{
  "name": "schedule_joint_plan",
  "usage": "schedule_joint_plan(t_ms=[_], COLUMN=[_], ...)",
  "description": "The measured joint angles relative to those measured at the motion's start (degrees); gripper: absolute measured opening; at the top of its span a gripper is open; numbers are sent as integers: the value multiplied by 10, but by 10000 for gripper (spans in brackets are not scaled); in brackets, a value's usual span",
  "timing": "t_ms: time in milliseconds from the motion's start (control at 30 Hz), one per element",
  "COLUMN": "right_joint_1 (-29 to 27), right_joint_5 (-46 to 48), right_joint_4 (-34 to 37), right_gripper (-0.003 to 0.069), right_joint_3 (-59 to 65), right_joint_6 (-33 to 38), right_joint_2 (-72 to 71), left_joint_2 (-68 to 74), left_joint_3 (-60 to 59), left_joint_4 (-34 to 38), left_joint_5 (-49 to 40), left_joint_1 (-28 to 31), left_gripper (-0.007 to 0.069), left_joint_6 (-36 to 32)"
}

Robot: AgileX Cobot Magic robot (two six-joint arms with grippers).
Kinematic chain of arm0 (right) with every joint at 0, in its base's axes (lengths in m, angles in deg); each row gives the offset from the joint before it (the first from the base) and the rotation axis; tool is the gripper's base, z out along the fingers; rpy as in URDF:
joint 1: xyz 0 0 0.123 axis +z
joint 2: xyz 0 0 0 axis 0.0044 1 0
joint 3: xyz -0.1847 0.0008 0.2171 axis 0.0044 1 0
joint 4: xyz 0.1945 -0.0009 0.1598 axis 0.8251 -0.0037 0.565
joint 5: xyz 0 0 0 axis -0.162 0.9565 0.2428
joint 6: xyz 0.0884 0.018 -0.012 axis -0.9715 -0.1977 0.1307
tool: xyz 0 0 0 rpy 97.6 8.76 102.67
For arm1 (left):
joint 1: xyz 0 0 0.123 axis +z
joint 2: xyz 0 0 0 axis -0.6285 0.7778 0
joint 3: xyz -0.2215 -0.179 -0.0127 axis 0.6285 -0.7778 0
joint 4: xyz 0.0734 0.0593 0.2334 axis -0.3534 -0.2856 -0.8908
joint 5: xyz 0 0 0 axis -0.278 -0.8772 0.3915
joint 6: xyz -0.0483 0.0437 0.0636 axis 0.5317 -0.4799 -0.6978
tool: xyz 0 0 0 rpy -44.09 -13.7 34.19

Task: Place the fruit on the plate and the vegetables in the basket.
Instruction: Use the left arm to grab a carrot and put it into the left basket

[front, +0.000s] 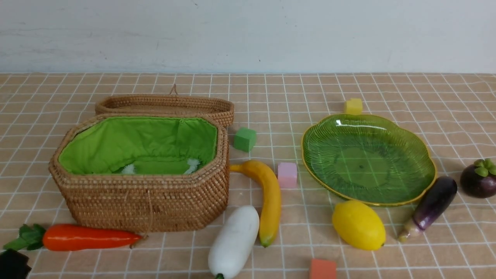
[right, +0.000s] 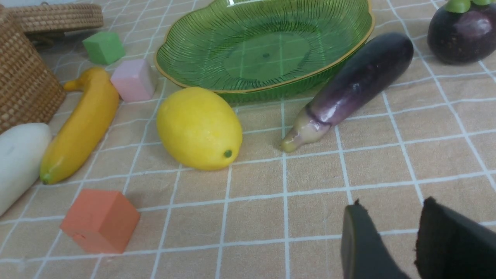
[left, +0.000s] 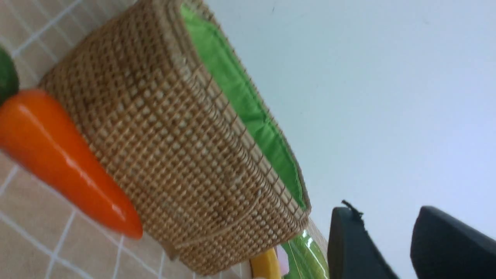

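The basket (front: 139, 193) with its green lining stands at the left, and the carrot (front: 85, 237) lies in front of it. The radish (front: 234, 242) and banana (front: 267, 197) lie side by side at the middle. The green plate (front: 410, 186) sits bare at the right. In front of it are the lemon (front: 358, 224) and the eggplant (front: 432, 205), with the mangosteen (front: 479, 179) at the far right. My left gripper (left: 387, 232) is open and empty beside the carrot (left: 58, 155). My right gripper (right: 391, 217) is open and empty over the cloth, short of the eggplant (right: 360, 83).
The shallow wicker lid (front: 166, 106) leans behind the basket. Foam cubes are scattered about: green (front: 245, 139), pink (front: 287, 175), yellow (front: 353, 106) and orange (front: 322, 269). A black part of my left arm (front: 13, 265) shows at the bottom left corner.
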Motion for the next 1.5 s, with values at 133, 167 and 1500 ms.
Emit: schedule_joint_plan(t_ms=[133,167,1500], right_joint_1=[0,0,74], right_joint_5=[0,0,471], right_joint_4=[0,0,183], right_gripper=[238,238,36], right_joint_3=[0,0,-484], right_joint_6=[0,0,195], right_joint_2=[0,0,288], left_joint_2=[0,0,633], left_joint_3=[7,15,460], left_joint_4=[1,1,-168], left_joint_5=[2,-10,-528], left_joint_1=[0,0,0], left_gripper=[139,100,11], left_joint_6=[-52,-66,-822])
